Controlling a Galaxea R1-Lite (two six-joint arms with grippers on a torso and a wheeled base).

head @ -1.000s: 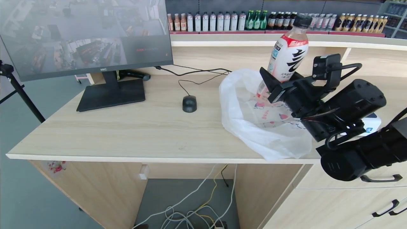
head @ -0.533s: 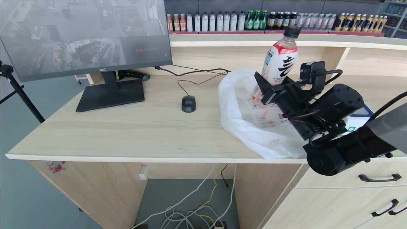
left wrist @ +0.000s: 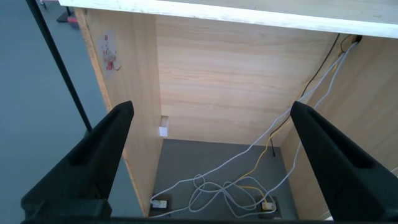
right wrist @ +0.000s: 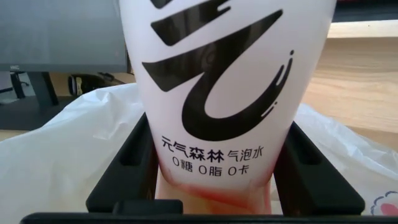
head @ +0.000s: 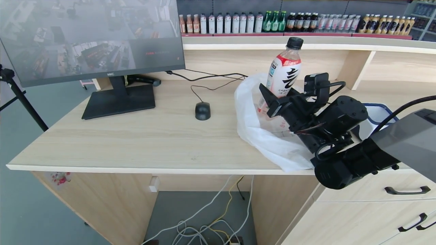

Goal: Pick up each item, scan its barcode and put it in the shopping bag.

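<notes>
— Bottle (head: 285,73): where kept?
— In the right jaws, closed on its lower half; upright, slightly tilted, over the bag (head: 259,136); whether inside its mouth, cannot tell.
— Other entries, by size?
— Tabletop (head: 153,139); monitor (head: 92,37), back left; bag, white, slumped open near the front edge; mouse (head: 202,110), between monitor and bag.
— Left jaws?
— Spread wide, holding nothing, low, facing cables (left wrist: 224,186) under the tabletop.
— Change in the last second?
— Bottle carried lower and leftward, from high at the bag's right to over it. Probably scanning is done and bagging is under way; it needs more descent before release.
</notes>
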